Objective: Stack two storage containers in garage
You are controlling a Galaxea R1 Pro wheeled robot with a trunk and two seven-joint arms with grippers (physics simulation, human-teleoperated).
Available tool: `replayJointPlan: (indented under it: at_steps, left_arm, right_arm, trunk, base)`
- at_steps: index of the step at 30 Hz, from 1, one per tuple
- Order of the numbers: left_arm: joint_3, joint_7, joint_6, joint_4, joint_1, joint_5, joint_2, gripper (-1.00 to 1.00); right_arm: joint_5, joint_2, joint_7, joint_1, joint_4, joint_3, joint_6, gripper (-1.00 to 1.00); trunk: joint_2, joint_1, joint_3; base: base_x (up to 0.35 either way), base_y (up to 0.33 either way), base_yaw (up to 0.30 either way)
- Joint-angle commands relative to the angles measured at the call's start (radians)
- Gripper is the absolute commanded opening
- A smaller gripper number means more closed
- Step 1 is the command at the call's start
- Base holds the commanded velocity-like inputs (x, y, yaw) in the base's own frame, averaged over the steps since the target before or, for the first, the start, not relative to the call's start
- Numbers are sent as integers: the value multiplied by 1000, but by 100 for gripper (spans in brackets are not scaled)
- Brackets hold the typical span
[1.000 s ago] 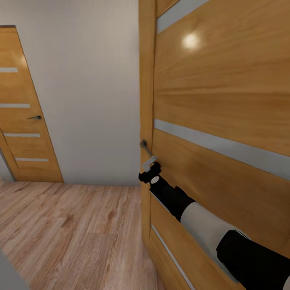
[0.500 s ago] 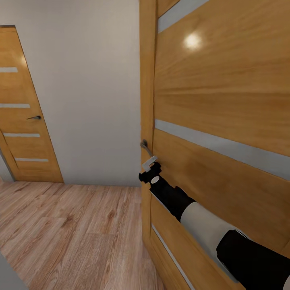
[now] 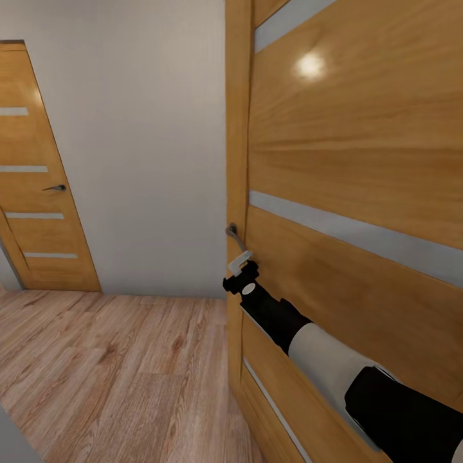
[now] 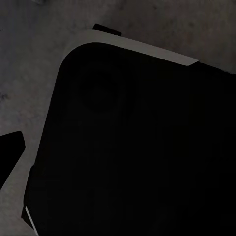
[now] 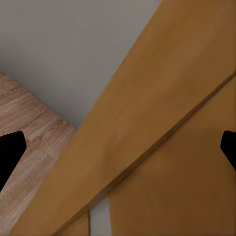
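1. A tall honey-brown wooden door (image 3: 360, 161) with pale grey horizontal strips takes up the right half of the head view, standing very close to the camera; a round glare spot sits high on it.
2. A plain white wall (image 3: 141, 141) runs across the middle of the head view, meeting the floor along a straight line.
3. Pale wood-plank flooring (image 3: 109, 373) spreads across the lower left of the head view (the right wrist view catches a corner of it too, below the wall and beside the door's edge).
4. A second, matching door (image 3: 35, 193) stands shut at the far left, with a small dark lever on its right side.
5. The right arm (image 3: 321, 360), in black and white segments, reaches from the lower right up along the near door.
6. The right gripper (image 3: 239, 265) shows in front of the near door's edge, just below the dark lever handle (image 3: 233, 233); one pale finger points up towards it, still well short of it. Its two dark fingertips sit at opposite edges of the right wrist view, so the jaws stand wide apart, holding nothing.
7. The left wrist view shows a dark rounded body over mottled grey; whether the left gripper is spread or closed I cannot tell.
8. No storage container appears near either gripper.
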Motion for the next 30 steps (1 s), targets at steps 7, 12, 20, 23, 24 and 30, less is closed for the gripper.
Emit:
replayJointPlan:
  at_steps: [7, 12, 20, 23, 24, 30]
  left_arm:
    - [7, 0, -1, -1, 0, 1, 0, 100]
    - [7, 0, -1, -1, 0, 2, -1, 100]
    - [7, 0, -1, -1, 0, 2, 0, 100]
    - [7, 0, -1, -1, 0, 2, 0, 100]
    - [7, 0, -1, -1, 0, 2, 0, 100]
    - [7, 0, -1, -1, 0, 3, 0, 100]
  right_arm:
    - [0, 0, -10, -1, 9, 2, -3, 100]
    - [0, 0, -10, -1, 9, 2, -3, 100]
    - [0, 0, -9, -1, 10, 2, -3, 100]
    - [0, 0, -10, -1, 10, 2, -3, 100]
    - [0, 0, -10, -1, 10, 2, -3, 100]
    - [0, 0, -9, -1, 11, 2, -3, 100]
  trunk:
    - [0, 0, -1]
    - [0, 0, -1]
    - [0, 0, -1]
    - [0, 0, -1]
    - [0, 0, -1]
    - [0, 0, -1]
  base:
    - [15, 16, 0]
    - [41, 62, 0]
    - [6, 9, 0]
    - [32, 1, 0]
    - [131, 0, 0]
    - [224, 0, 0]
